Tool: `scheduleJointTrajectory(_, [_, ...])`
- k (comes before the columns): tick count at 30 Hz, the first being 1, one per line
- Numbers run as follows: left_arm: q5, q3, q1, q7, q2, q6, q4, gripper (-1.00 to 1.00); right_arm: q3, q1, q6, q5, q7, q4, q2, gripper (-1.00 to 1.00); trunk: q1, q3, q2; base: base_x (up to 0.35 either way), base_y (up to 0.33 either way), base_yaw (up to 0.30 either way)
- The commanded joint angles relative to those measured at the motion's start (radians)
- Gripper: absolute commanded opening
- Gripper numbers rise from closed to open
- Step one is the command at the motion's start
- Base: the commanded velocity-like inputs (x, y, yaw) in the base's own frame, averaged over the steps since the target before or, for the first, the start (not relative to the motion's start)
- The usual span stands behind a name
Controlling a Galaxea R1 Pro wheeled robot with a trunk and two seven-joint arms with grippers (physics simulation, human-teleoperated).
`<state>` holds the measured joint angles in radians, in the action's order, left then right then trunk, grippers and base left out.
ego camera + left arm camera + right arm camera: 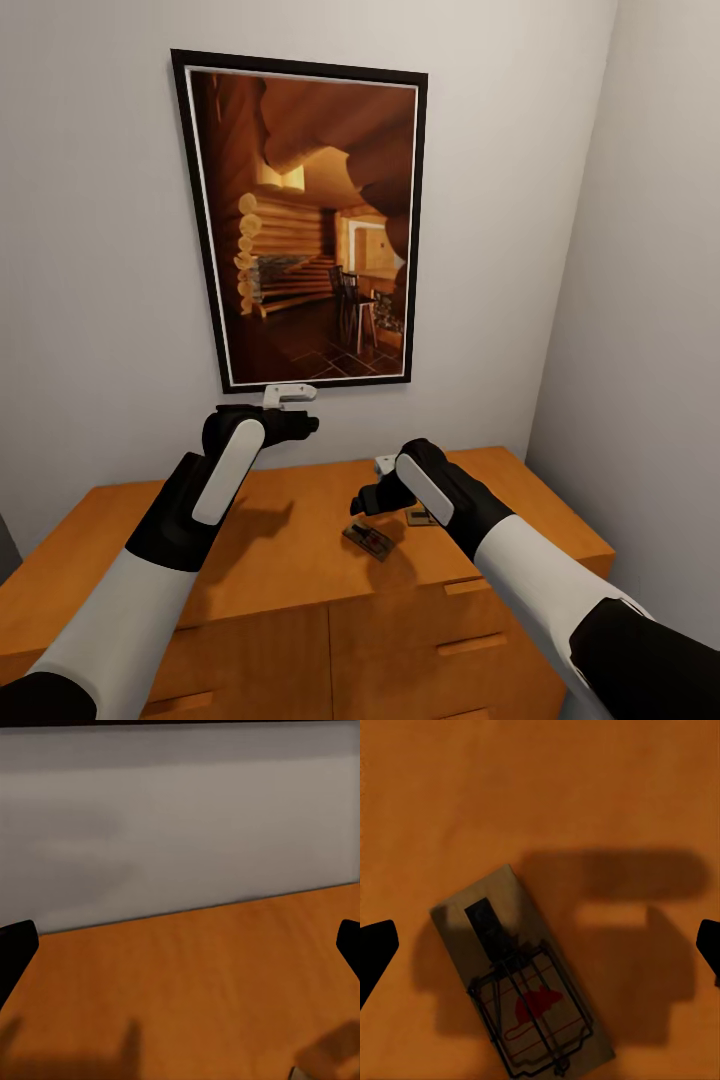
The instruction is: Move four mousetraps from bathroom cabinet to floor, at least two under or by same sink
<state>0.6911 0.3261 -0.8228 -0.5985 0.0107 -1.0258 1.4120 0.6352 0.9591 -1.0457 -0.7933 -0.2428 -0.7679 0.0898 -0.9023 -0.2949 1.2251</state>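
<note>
Left gripper [300, 410]: raised above the cabinet [290, 540] top near the wall, fingers [15, 949] spread wide, holding nothing. Framed picture [305, 215]: on the wall behind. Mousetrap [368, 540]: flat on the cabinet top, just below the right gripper [365, 500]. Right gripper: fingers wide apart, empty. Second mousetrap [421, 517]: partly hidden behind the right wrist.

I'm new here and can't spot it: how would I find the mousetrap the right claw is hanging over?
Look below the framed picture to the orange cabinet top. The mousetrap lies flat there under the right claw. Unlike the half-hidden trap behind the arm, its black wire and red mouse print show.
</note>
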Motion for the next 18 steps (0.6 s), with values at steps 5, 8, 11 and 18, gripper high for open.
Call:
scheduleJointTrajectory(5, [0.01,0.001,-0.001,-0.01,0.0,-0.002,0.001,1.0,0.002,0.001,-0.002,-0.011,-0.01,-0.001,0.0,1.0,0.0,-0.001,0.001,-0.001,0.0,0.0])
scheduleJointTrajectory(8, [0.009,0.001,-0.001,-0.01,0.0,-0.002,0.001,1.0,0.002,0.001,-0.002,-0.011,-0.01,-0.001,0.0,1.0,0.0,-0.001,0.001,0.0,0.0,0.0])
scheduleJointTrajectory(11, [0.009,0.001,-0.001,-0.01,0.0,-0.002,0.001,1.0,0.002,0.001,-0.002,-0.012,-0.01,-0.001,0.0,1.0,0.0,-0.001,0.001,0.0,0.0,0.0])
scheduleJointTrajectory(18, [0.01,0.001,-0.001,-0.01,0.0,-0.002,0.002,1.0,0.001,0.001,-0.002,-0.012,-0.01,-0.001,-0.001,1.0,0.0,-0.001,0.001,-0.046,0.0,0.0])
